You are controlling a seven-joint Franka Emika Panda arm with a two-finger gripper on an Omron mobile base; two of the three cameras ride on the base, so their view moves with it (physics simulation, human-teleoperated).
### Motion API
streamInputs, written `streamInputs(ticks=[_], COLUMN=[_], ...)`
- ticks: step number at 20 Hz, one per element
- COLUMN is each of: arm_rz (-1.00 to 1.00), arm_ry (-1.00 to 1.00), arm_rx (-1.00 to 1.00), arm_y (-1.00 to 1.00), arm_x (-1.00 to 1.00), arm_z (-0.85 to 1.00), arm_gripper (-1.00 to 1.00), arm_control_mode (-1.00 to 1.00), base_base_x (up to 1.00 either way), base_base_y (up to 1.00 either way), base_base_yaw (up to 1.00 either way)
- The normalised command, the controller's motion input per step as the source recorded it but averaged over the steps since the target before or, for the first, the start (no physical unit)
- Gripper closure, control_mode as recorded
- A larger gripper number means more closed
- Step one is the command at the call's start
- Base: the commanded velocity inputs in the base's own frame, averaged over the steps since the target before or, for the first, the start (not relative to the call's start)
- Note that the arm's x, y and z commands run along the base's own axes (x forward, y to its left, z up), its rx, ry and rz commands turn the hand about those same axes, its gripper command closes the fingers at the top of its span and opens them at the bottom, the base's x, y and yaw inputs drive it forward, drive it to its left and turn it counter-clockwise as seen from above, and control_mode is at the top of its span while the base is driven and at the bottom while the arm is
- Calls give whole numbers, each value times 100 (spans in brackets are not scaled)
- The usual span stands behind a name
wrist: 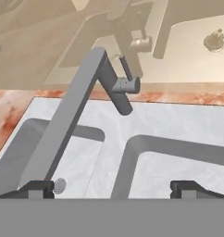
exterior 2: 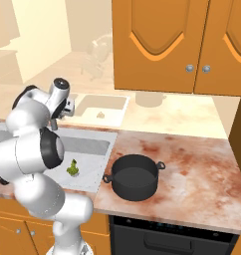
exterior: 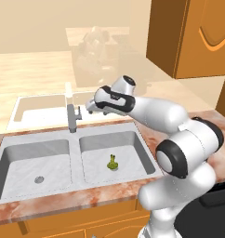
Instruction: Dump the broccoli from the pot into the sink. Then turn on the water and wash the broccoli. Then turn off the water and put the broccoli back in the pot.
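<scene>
With the broccoli already lying in the sink's right basin and the emptied pot upright on the surface, the empty, wide-spread gripper hovers near the faucet, no water running, so washing and returning remain.

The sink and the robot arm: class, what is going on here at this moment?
The broccoli lies loose in the right basin of the sink, and the pot stands upright on the counter beside it. No water runs. The gripper, jaws spread and holding nothing, hovers above the sink close to the faucet, which the hand view looks down on. By how things lie, the dumping is done and the washing has not begun.
</scene>
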Motion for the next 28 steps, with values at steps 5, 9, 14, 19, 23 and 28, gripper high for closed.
streamInputs(ticks=[5,9,14,19,23,28], arm_rz=[0,0,0,0,0,0], arm_ry=[0,0,0,-1,-4,-6], arm_rx=[0,2,3,2,1,1], arm_y=[2,5,2,0,0,5], arm_x=[12,3,6,5,0,1], arm_z=[-10,-4,-1,-5,-7,-8], arm_gripper=[-100,-100,-100,-100,-100,-100], arm_control_mode=[-100,-100,-100,-100,-100,-100], base_base_x=[0,0,0,0,0,0], base_base_y=[0,0,0,0,0,0], base_base_yaw=[0,0,0,0,0,0])
